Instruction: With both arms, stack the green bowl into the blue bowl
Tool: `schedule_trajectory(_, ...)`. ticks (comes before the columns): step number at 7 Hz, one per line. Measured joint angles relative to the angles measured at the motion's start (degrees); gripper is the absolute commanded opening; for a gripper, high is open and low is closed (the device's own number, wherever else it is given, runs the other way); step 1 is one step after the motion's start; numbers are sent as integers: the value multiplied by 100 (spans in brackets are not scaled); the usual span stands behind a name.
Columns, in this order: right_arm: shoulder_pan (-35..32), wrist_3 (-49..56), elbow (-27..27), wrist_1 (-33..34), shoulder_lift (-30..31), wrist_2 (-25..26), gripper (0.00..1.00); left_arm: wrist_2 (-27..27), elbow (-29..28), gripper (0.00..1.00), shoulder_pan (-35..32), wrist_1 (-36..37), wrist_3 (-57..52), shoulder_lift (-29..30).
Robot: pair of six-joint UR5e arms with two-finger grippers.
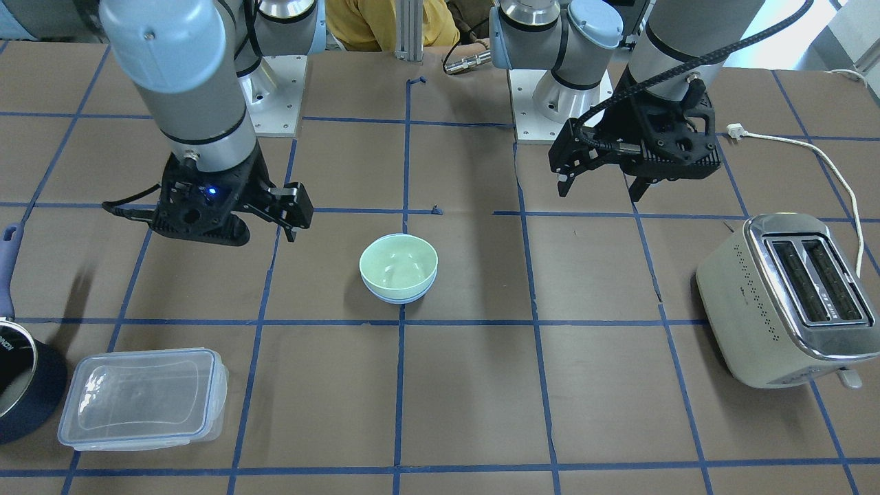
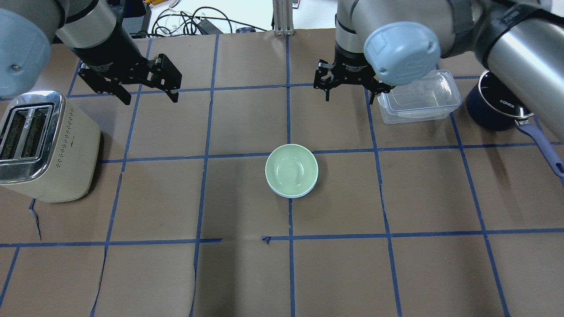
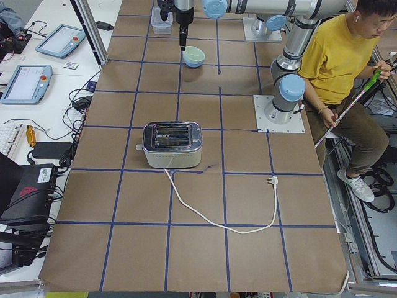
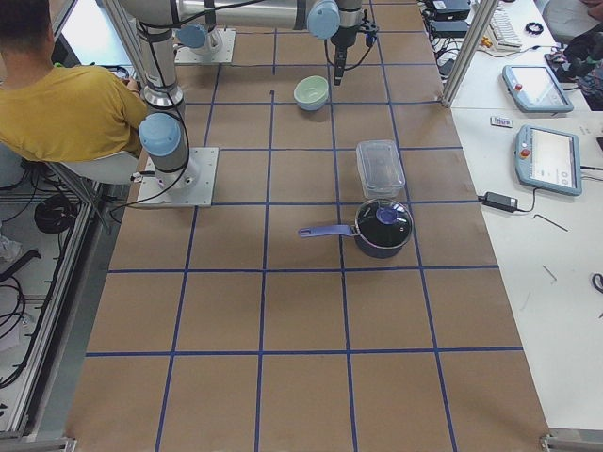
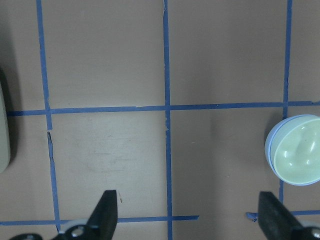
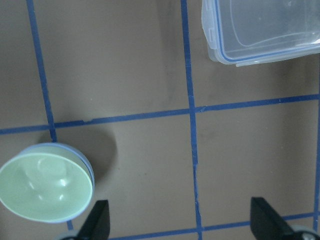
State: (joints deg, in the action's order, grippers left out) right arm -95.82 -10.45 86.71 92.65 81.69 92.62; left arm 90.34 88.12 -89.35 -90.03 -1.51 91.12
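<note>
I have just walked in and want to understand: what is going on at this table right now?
The green bowl sits nested inside the blue bowl at the middle of the table, so the stacking looks done. Neither arm handles anything: the left gripper and the right gripper both hang open above the table, apart from the bowls and empty.

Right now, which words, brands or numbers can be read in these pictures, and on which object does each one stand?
"KONKA": on the dark navy pot, in the overhead view.
Small dark mark on the side of the toaster: too small to read.
</note>
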Motion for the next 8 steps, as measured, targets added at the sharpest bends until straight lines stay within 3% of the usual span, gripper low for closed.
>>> schedule_trajectory(4,499,695,618,-323,973,-13,100,9,-23,100,-12,-4,287,-6)
schedule_trajectory(8,513,707,645,-723,1281,-101,100,8,-14,100,-12,-6,318,-7)
